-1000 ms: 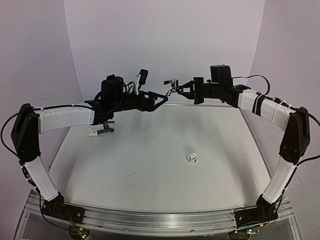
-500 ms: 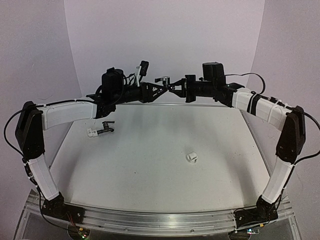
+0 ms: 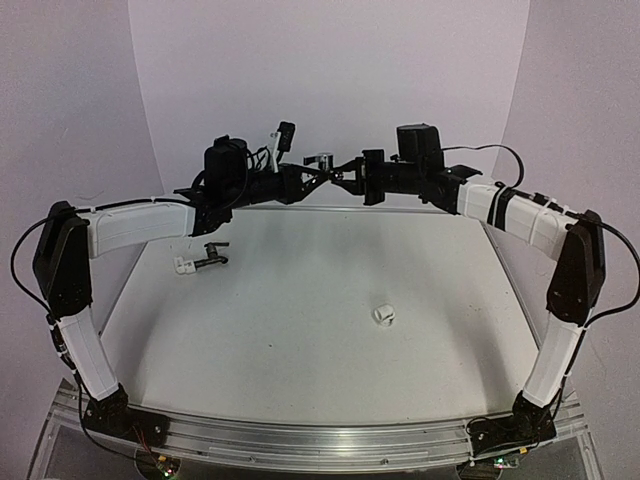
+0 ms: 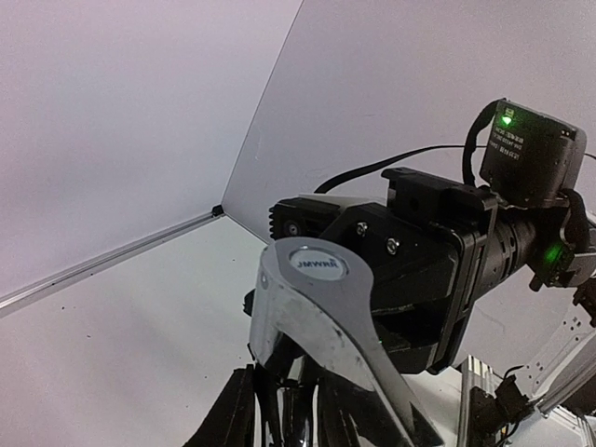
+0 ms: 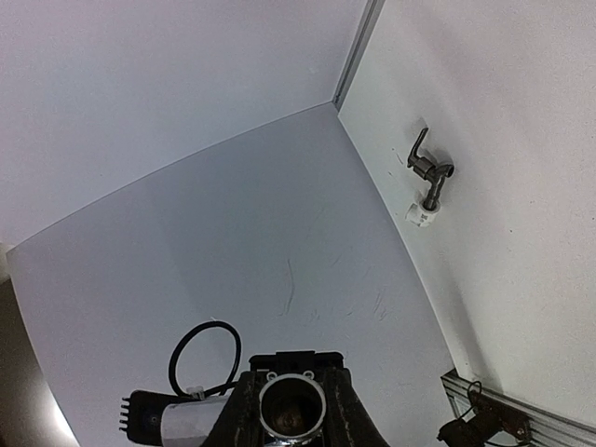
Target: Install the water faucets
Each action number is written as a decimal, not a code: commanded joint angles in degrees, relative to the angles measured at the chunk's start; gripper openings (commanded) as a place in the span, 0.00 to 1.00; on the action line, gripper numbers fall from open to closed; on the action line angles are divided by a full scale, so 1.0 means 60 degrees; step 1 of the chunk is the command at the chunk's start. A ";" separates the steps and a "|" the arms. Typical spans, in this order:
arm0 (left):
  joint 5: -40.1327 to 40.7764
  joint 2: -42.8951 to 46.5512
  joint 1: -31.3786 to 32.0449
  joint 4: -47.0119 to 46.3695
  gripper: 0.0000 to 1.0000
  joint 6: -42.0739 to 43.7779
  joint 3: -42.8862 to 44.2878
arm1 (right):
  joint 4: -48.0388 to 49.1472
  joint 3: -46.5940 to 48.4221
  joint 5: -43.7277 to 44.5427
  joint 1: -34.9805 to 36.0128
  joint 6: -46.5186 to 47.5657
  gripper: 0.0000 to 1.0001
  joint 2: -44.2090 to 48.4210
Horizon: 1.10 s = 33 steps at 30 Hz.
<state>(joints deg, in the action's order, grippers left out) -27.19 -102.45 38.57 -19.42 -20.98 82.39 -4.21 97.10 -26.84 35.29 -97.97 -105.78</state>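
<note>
Top external, white tabletop [image 3: 300, 340], lilac walls [image 3: 330, 70], dark faucet [image 3: 213, 255] lying left

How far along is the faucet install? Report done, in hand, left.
Done, apparently: the dark faucet lies on the table with a white fitting on its end. In hand: the silver faucet is held in mid-air, with the right gripper and left gripper both closed on it. Left: the loose white fitting lies alone, so the silver faucet looks unfitted.
</note>
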 commanded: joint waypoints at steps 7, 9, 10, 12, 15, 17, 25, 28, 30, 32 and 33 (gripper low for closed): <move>0.0497 -0.0042 0.0105 -0.0293 0.38 -0.0008 0.0506 | 0.0496 0.0605 0.0285 0.0241 0.0160 0.00 -0.0095; 0.0527 -0.0039 0.0105 -0.0293 0.38 -0.0018 0.0503 | 0.0494 0.0590 0.0327 0.0247 0.0167 0.00 -0.0063; 0.0534 -0.0049 0.0105 -0.0293 0.37 -0.0018 0.0515 | 0.0499 0.0585 0.0345 0.0255 0.0173 0.00 -0.0057; 0.0532 -0.0072 0.0105 -0.0293 0.33 -0.0016 0.0542 | 0.0511 0.0595 0.0333 0.0273 0.0148 0.00 -0.0060; 0.0533 -0.0079 0.0104 -0.0293 0.28 -0.0004 0.0584 | 0.0525 0.0641 0.0315 0.0298 0.0146 0.00 -0.0071; 0.0527 -0.0078 0.0102 -0.0294 0.21 -0.0003 0.0607 | 0.0525 0.0639 0.0336 0.0318 0.0167 0.00 -0.0067; 0.0706 0.0183 0.0105 -0.0298 0.00 0.0033 0.0433 | 0.0545 0.0619 0.0603 0.0358 0.0772 0.01 0.0004; 0.0966 0.0449 0.0078 -0.0282 0.00 -0.0248 0.0306 | 0.0821 0.0153 0.1035 0.0359 0.1721 0.38 0.0295; 0.1032 0.0724 -0.0015 -0.0258 0.00 -0.0610 0.0131 | 0.0904 -0.0283 0.1384 0.0347 0.3097 0.72 0.0697; 0.0921 0.1015 -0.0237 -0.0231 0.00 -0.1168 -0.0183 | 0.0876 -0.0852 0.1738 0.0278 0.4737 0.90 0.1158; 0.0737 0.1130 -0.0357 -0.0210 0.00 -0.1535 -0.0307 | 0.0808 -0.1221 0.1886 0.0215 0.5482 0.97 0.1456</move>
<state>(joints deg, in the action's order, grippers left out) -22.44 -102.05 38.77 -18.98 -23.09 82.06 -2.02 95.06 -20.95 37.06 -85.11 -104.64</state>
